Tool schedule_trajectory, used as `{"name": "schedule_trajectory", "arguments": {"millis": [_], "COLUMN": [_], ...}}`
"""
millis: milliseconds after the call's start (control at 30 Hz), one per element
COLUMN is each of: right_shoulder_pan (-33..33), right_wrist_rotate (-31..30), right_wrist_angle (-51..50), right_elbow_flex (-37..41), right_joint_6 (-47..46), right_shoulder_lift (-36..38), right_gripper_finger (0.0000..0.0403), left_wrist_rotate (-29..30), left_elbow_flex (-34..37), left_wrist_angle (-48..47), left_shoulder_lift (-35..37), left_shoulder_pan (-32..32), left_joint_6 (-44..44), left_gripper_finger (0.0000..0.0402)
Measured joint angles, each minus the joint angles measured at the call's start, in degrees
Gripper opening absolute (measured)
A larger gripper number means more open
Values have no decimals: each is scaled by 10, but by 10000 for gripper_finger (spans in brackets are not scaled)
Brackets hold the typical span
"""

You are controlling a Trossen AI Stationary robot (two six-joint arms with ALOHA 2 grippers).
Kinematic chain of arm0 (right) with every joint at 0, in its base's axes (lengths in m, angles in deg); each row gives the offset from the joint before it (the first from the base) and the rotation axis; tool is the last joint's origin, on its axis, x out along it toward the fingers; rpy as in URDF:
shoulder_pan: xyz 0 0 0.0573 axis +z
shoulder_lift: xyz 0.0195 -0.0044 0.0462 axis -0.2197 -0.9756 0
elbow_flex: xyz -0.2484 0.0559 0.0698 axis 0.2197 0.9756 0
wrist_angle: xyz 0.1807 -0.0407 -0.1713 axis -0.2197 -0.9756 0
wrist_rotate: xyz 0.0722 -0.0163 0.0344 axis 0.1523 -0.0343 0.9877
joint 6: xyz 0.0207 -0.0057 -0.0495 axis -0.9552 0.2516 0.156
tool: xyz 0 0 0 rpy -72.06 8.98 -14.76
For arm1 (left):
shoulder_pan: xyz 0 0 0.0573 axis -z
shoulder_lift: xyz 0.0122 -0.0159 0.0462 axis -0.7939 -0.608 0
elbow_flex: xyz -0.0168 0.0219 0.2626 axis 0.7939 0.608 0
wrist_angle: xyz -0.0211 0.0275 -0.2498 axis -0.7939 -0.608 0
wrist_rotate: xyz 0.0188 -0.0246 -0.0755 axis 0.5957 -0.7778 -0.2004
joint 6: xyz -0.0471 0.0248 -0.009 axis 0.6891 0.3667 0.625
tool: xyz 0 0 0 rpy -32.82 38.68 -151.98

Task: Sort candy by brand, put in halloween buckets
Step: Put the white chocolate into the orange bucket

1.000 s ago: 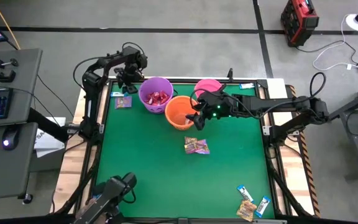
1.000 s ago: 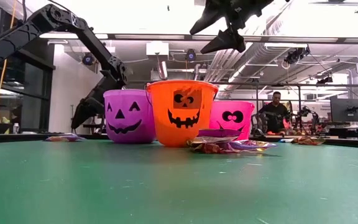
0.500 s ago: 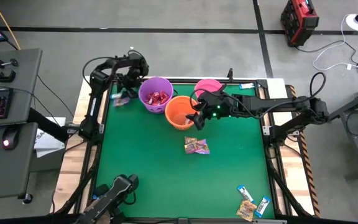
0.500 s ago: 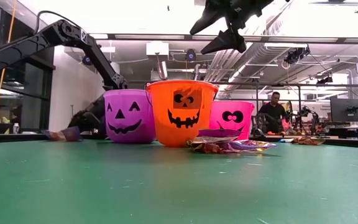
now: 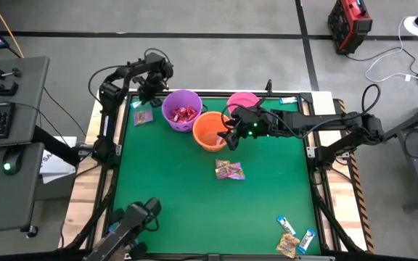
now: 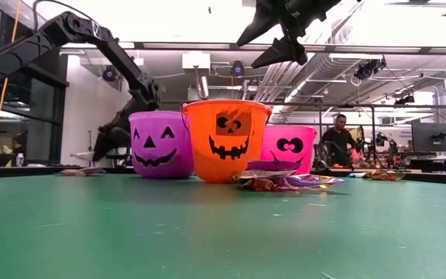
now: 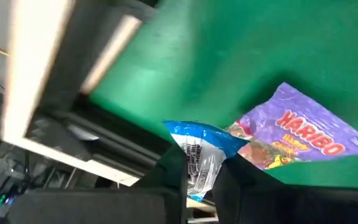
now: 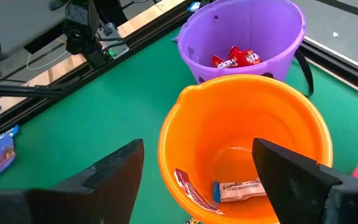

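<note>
candy [image 7: 202, 154] pinched in left gripper [image 7: 201, 177]

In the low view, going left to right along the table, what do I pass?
Flat candy at the far left edge → purple bucket → orange bucket → pink bucket → more candy at the far right. The purple packets in front of the orange and pink buckets overlap them, so I left those out.
</note>
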Motion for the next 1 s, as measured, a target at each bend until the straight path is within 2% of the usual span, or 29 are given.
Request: {"name": "schedule_trajectory", "arguments": {"millis": [200, 300, 433, 633, 833, 1000], "right_shoulder_pan": [0, 0, -4, -6, -6, -3], "right_wrist_rotate": [-1, -11, -27, -54, -59, -58], "right_wrist_angle": [0, 5, 20, 21, 12, -2], "right_elbow_flex": [0, 0, 0, 0, 0, 0], "right_joint_6": [4, 19, 36, 46, 49, 47], "right_shoulder_lift": [0, 3, 27, 82, 115, 116], "right_gripper_finger": [293, 293, 293, 293, 293, 293], "left_wrist_rotate": [-5, -48, -112, -157, -262, -276], "left_elbow_flex": [-50, -78, -88, -88, -88, -85], "left_wrist_angle": [2, 12, 77, 189, 302, 350], "left_shoulder_lift": [47, 74, 138, 248, 322, 330], "left_shoulder_pan": [0, 3, 15, 50, 152, 287], "left_joint_6": [15, 32, 59, 107, 159, 165], "left_gripper_finger": [9, 10, 11, 11, 11, 12]}}
